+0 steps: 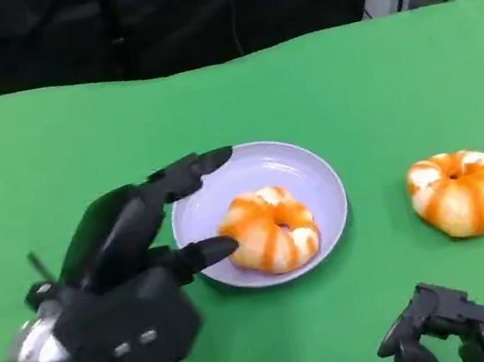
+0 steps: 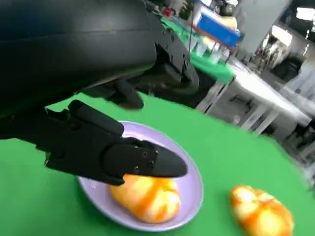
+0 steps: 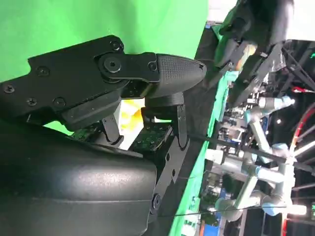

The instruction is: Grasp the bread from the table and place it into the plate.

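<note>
Green table [image 1: 49,149] stretches out ahead of both hands, with broad bare cloth beyond the left hand and off to its outer side, up to the far edge against a dark backdrop.

Left hand [image 1: 137,274] hovers over the near-left rim of the lavender plate [image 1: 311,173], fingers spread apart and holding nothing. One finger [image 1: 193,166] reaches over the plate's far-left rim; another [image 1: 201,254] points at the bread in the plate [image 1: 269,230], its tip at or just short of the bun's side. Whether it touches cannot be told. In the left wrist view that finger [image 2: 147,162] lies above the bun [image 2: 147,196], which sits inside the plate [image 2: 192,182] toward its near side.

A second bread [image 1: 461,191] lies on the cloth well beyond the plate on the side away from the left hand, ahead of the right hand and apart from it, with open table all round.

Right hand [image 1: 456,331] sits low at the near edge, partly cut off by the picture; its fingers look curled inward with nothing in them. The right wrist view shows a finger [image 3: 162,71] extended over green cloth, and a blurred yellow-white patch between the fingers, too unclear to name.
</note>
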Action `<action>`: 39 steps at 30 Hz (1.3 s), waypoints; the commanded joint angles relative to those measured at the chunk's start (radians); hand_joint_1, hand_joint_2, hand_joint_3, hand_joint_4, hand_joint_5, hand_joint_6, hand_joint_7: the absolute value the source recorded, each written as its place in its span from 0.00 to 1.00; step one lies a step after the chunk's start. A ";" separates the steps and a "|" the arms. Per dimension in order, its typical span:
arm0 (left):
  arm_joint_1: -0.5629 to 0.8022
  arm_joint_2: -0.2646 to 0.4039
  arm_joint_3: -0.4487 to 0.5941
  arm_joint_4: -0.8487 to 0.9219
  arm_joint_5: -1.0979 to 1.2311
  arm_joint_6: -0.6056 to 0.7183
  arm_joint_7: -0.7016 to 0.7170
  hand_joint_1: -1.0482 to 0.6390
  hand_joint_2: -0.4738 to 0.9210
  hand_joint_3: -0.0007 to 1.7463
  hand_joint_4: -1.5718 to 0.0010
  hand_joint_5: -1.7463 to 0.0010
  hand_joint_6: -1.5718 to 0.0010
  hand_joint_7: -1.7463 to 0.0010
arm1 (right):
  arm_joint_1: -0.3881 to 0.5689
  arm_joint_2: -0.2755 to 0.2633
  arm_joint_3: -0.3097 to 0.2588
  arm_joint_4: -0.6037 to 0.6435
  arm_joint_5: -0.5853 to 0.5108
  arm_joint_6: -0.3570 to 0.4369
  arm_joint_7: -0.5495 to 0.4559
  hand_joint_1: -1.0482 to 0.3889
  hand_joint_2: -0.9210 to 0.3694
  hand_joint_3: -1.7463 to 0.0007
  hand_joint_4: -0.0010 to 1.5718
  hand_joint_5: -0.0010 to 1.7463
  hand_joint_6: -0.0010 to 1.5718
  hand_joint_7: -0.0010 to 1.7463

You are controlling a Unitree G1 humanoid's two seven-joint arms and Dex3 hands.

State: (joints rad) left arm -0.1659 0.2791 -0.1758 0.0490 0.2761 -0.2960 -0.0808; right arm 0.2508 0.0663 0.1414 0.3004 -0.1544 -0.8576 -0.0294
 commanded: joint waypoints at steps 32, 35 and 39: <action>0.482 -0.100 0.196 -0.219 -0.484 -0.108 -0.162 0.67 0.63 0.85 0.42 0.00 0.50 0.06 | 0.014 -0.028 -0.014 -0.003 0.035 0.003 0.019 0.25 0.00 0.73 0.50 0.91 0.54 0.72; 0.482 -0.104 0.198 -0.220 -0.482 -0.107 -0.164 0.67 0.63 0.85 0.42 0.00 0.50 0.06 | 0.014 -0.028 -0.015 -0.003 0.036 0.003 0.022 0.25 0.00 0.73 0.50 0.91 0.54 0.72; 0.482 -0.106 0.200 -0.220 -0.480 -0.106 -0.167 0.67 0.62 0.85 0.42 0.00 0.50 0.06 | 0.014 -0.028 -0.015 -0.003 0.037 0.003 0.023 0.25 0.00 0.73 0.50 0.91 0.54 0.73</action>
State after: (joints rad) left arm 0.3112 0.1714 0.0095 -0.1675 -0.2047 -0.4032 -0.2390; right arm 0.2584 0.0531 0.1364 0.2974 -0.1316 -0.8554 -0.0077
